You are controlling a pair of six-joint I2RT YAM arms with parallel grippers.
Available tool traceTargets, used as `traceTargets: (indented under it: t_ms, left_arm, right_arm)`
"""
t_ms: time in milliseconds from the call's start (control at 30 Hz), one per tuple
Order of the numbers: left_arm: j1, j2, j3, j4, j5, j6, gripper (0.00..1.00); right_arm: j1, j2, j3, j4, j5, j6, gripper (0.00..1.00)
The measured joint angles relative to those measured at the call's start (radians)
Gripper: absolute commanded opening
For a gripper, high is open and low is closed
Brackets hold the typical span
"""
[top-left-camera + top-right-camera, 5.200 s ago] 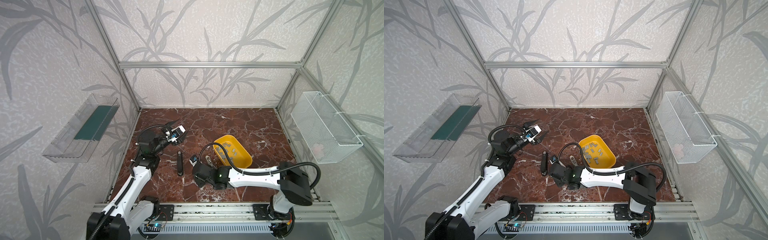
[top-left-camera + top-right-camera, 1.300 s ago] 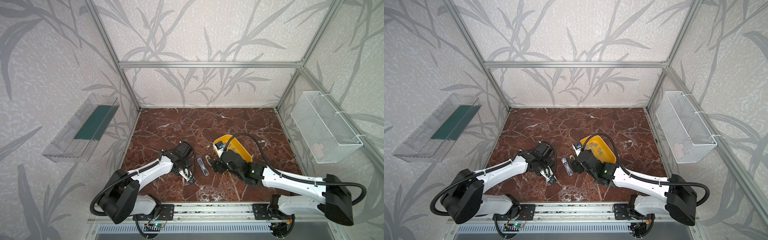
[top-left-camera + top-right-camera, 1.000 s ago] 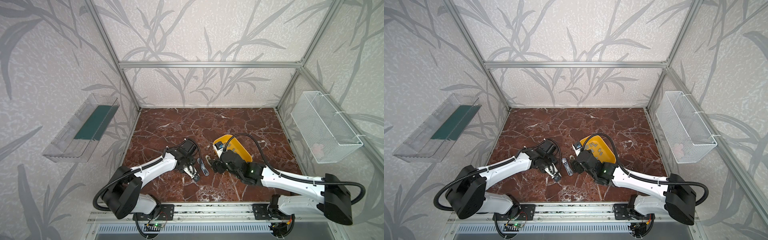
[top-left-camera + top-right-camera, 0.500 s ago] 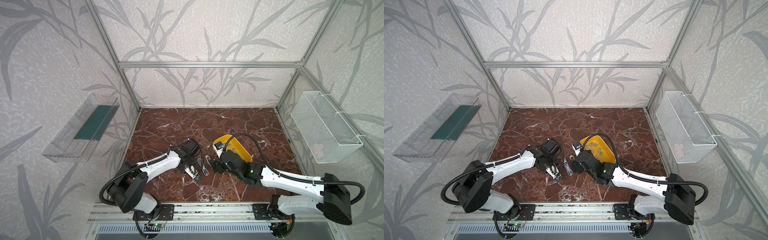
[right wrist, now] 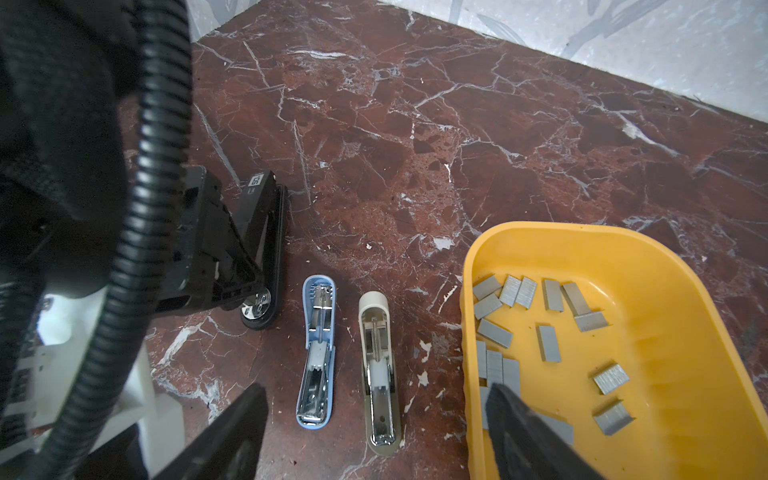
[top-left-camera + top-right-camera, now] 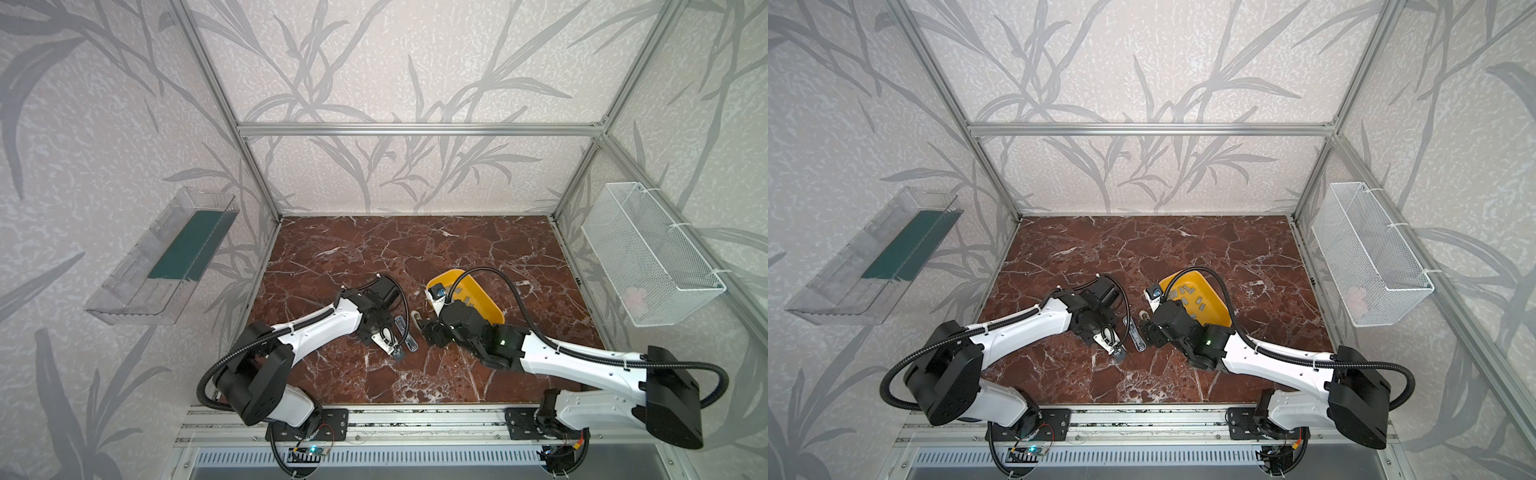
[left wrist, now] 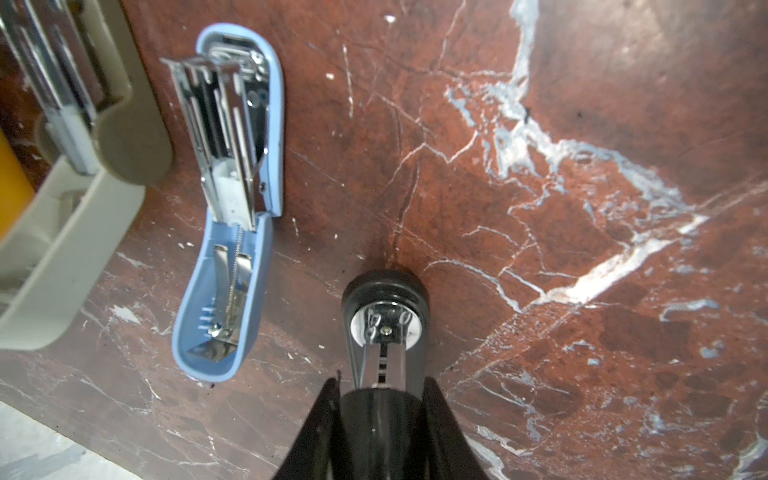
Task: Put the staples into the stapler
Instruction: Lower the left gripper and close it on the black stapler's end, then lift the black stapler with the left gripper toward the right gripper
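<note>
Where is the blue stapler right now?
In both top views the blue stapler lies open near centre, between the black stapler and the beige stapler.

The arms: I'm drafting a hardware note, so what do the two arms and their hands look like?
Both the left arm and right arm have white link shells with bulky black joint housings. A black corrugated cable runs along each. A small green light glows on the right arm. The left hand and right hand have black, tapered fingers.
</note>
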Motion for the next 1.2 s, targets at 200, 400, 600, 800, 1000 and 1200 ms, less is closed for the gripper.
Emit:
traceTargets:
  t_ms: [200,400,600,800,1000,1200]
  left_arm:
    - [0.032,-0.037,0.062,-0.058,0.037,-0.085,0.0]
    - [0.136,-0.172,0.187,-0.054,0.098,-0.239,0.0]
    - [0.158,-0.266,0.211,0.084,0.171,-0.463,0.0]
    - [0.142,-0.339,0.074,0.351,0.3,-0.708,0.0]
    - [0.143,-0.321,0.026,0.475,0.372,-0.943,0.0]
    - [0.144,-0.323,0.021,0.524,0.488,-0.952,0.0]
  right_arm:
    - [0.0,0.0,0.0,0.0,0.001,0.005,0.84]
    - [0.0,-0.012,-0.003,0.008,0.007,0.006,0.83]
    - [0.0,-0.08,-0.048,0.051,0.019,0.006,0.82]
    - [0.0,-0.175,-0.121,0.109,0.048,0.001,0.82]
    - [0.0,-0.257,-0.163,0.144,0.06,-0.003,0.82]
    - [0.0,-0.293,-0.182,0.196,0.021,-0.003,0.81]
